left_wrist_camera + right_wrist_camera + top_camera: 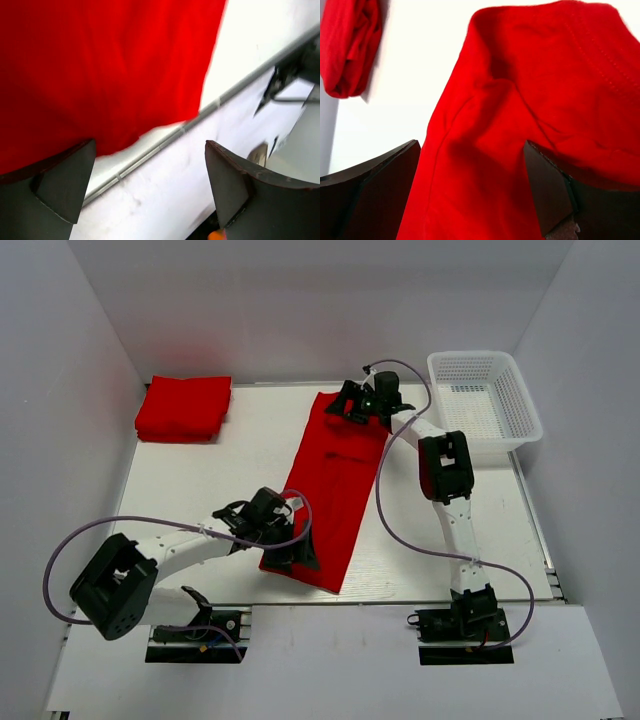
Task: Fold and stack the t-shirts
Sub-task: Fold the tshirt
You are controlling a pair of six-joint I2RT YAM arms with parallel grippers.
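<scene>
T-shirt (340, 480) lengthwise, left end effector (296, 556) apart, low at near end, right end effector (347, 406) apart, reaching far end

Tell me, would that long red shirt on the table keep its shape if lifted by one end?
Probably not: the shirt lies limp, with soft folds in the right wrist view, so it would likely droop. It looks thin, so probably light. Pushed, it would likely wrinkle rather than slide whole.

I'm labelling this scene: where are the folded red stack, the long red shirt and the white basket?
folded red stack (183, 408): top view, its upper face.
long red shirt (336, 494): top view, middle of the strip.
white basket (526, 398): top view, right rim.
</scene>
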